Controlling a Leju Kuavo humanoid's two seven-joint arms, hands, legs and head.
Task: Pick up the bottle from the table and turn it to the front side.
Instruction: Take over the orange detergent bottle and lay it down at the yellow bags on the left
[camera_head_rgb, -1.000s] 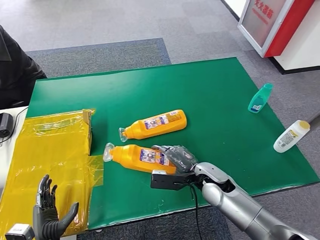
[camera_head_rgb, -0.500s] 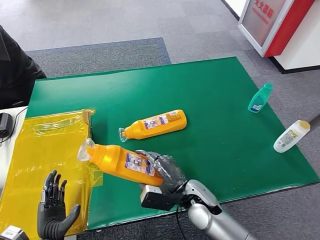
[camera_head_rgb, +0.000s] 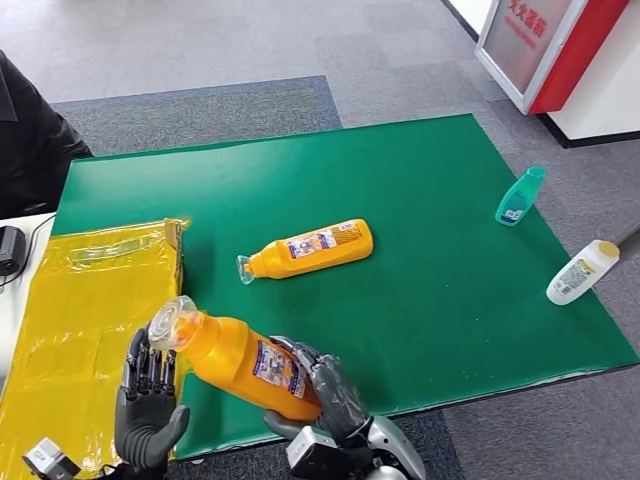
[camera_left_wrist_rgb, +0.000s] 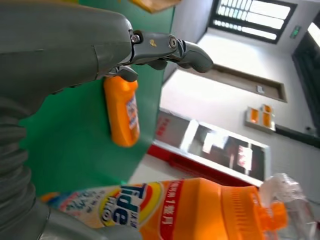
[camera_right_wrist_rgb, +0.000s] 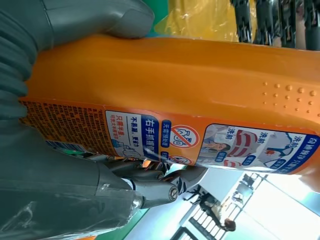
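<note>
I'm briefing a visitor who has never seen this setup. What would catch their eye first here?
Most striking is the orange bottle lifted off the near edge of the green table, gripped by the right hand, its clear cap tilted toward the open left hand. A second orange bottle lies mid-table, beside yellow plastic sheeting.

Occluded and cropped regions near the held bottle (camera_head_rgb: 241, 362)

You see its base hidden by the right hand (camera_head_rgb: 330, 393); beside it, the left hand (camera_head_rgb: 149, 410) is cropped at the wrist.
</note>
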